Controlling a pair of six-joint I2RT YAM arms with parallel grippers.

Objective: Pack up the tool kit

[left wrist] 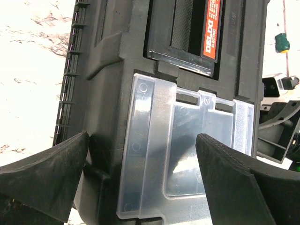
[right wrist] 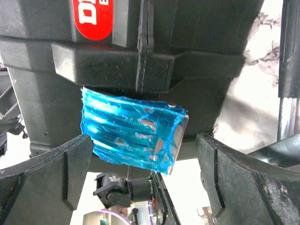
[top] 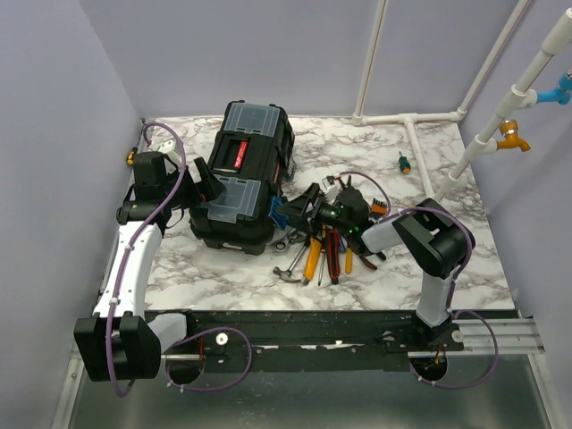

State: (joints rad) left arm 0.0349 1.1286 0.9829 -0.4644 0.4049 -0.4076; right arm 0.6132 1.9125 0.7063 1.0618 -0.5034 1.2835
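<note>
One large black toolbox lies with its lid down on the marble desk in the top view, with a clear-lidded compartment at its near end and a red label plate in the middle of the lid. A heap of hand tools, with orange and red handles among them, sits just beside the toolbox's right near corner, and a hammer lies at the heap's near edge. From the left wrist, the left jaws stand wide over the toolbox's near end, above the clear lid and apart from it. From the right wrist, the right jaws stand wide on either side of the blue-filmed latch on the toolbox's side, holding nothing.
</note>
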